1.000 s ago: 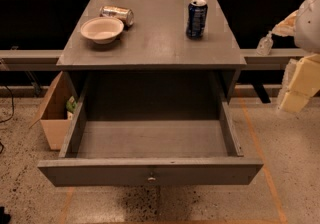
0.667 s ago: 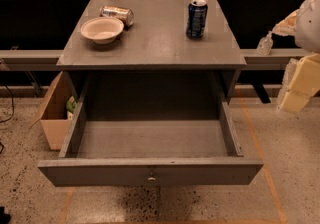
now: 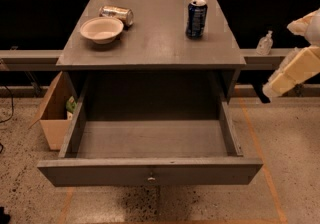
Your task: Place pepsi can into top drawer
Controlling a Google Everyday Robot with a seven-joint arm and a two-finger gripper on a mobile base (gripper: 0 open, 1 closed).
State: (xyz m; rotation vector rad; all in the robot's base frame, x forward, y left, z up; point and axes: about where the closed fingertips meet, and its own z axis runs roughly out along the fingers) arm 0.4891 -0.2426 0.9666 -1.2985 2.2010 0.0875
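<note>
The pepsi can, dark blue with a silver top, stands upright on the right rear of the grey cabinet top. The top drawer is pulled fully open toward me. Its inside is bare and its small round knob sits on the front panel. My gripper is at the end of the cream arm at the right edge. It hangs beside the cabinet's right side, below and to the right of the can, and touches nothing.
A beige bowl and a silver-gold can lying on its side sit on the left rear of the top. A cardboard box stands on the floor at the left. A small pump bottle stands on the ledge at the right.
</note>
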